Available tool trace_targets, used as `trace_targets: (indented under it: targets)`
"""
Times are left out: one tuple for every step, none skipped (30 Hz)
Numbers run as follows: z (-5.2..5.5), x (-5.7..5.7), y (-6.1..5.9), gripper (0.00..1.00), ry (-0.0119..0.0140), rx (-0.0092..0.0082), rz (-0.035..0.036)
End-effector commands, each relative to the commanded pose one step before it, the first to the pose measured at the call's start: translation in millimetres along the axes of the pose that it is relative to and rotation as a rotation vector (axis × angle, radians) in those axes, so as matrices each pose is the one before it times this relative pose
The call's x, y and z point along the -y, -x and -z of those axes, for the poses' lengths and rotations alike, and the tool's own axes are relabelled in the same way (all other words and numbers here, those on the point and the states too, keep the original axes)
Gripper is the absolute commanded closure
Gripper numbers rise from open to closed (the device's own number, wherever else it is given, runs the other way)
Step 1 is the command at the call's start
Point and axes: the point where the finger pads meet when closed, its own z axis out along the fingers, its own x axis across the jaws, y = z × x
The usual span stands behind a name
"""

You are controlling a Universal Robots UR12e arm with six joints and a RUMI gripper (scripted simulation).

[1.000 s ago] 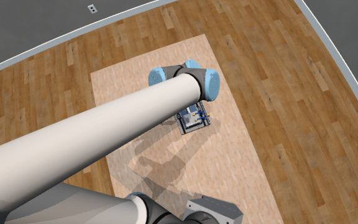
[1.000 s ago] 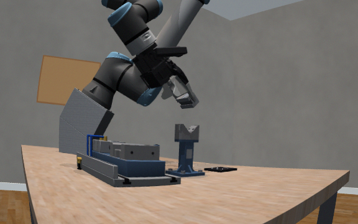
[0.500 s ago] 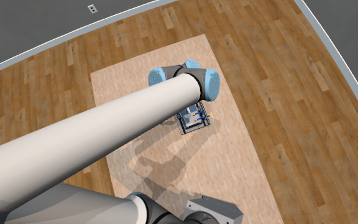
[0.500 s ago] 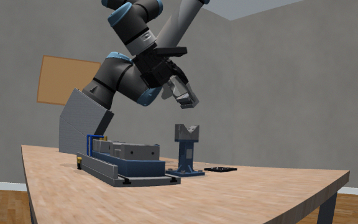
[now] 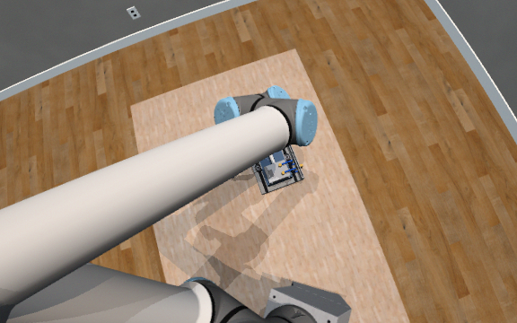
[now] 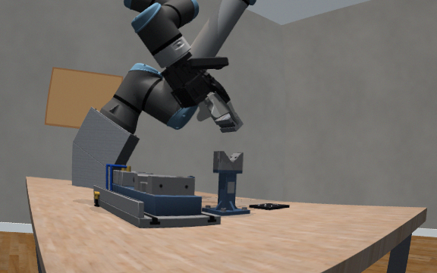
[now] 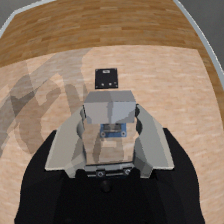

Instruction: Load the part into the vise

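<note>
My gripper [image 6: 229,122] [image 7: 110,105] is shut on the part [image 6: 226,123] [image 7: 110,107], a grey block, and holds it tilted in the air above the V-block [image 6: 227,166]. The part spans the gap between both fingertips in the wrist view and hides most of the V-block there. I cannot tell which way its slot faces. The vise [image 5: 271,173] [image 6: 177,205] stands open to the left of the V-block in the exterior view, below my gripper's height. Its low bars and work stop are not clear. The black infeed plate [image 6: 269,206] [image 7: 106,79] is bare.
The V-block stands on a blue pedestal [image 6: 227,191], whose base [image 7: 113,133] shows below the part in the wrist view. Blue air lines [image 6: 107,178] rise at the vise's cylinder end. A grey rail [image 6: 117,202] runs along the vise's side. The arm hides part of the table in the top view.
</note>
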Motion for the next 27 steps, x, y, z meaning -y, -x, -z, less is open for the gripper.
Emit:
trace_targets:
  targets:
    - [0.23,-0.1,-0.46,1.0,0.00058,-0.00052,0.00085]
    - [-0.12,-0.12,0.0,1.0,0.0,0.0,0.0]
    - [-0.14,-0.14,0.0,1.0,0.0,0.0,0.0]
    - [-0.15,-0.16,0.0,1.0,0.0,0.0,0.0]
    - [-0.17,-0.17,0.0,1.0,0.0,0.0,0.0]
    - [-0.19,-0.19,0.0,1.0,0.0,0.0,0.0]
    - [-0.21,-0.21,0.0,1.0,0.0,0.0,0.0]
    - [-0.23,-0.23,0.0,1.0,0.0,0.0,0.0]
    - [-0.25,-0.25,0.0,1.0,0.0,0.0,0.0]
    - [-0.28,-0.28,0.0,1.0,0.0,0.0,0.0]
    - [-0.3,-0.3,0.0,1.0,0.0,0.0,0.0]
    - [-0.32,-0.32,0.0,1.0,0.0,0.0,0.0]
    - [-0.34,-0.34,0.0,1.0,0.0,0.0,0.0]
    - [-0.36,-0.36,0.0,1.0,0.0,0.0,0.0]
    - [-0.38,-0.38,0.0,1.0,0.0,0.0,0.0]
    - [-0.4,-0.41,0.0,1.0,0.0,0.0,0.0]
    - [0.0,0.0,0.0,1.0,0.0,0.0,0.0]
    - [0.0,0.0,0.0,1.0,0.0,0.0,0.0]
    - [-0.43,-0.43,0.0,1.0,0.0,0.0,0.0]
    - [-0.45,-0.45,0.0,1.0,0.0,0.0,0.0]
    - [-0.47,-0.47,0.0,1.0,0.0,0.0,0.0]
    - [-0.49,-0.49,0.0,1.0,0.0,0.0,0.0]
    - [-0.51,-0.51,0.0,1.0,0.0,0.0,0.0]
    - [-0.53,-0.53,0.0,1.0,0.0,0.0,0.0]
    - [-0.55,-0.55,0.0,1.0,0.0,0.0,0.0]
    - [-0.57,-0.57,0.0,1.0,0.0,0.0,0.0]
    - [-0.59,-0.59,0.0,1.0,0.0,0.0,0.0]
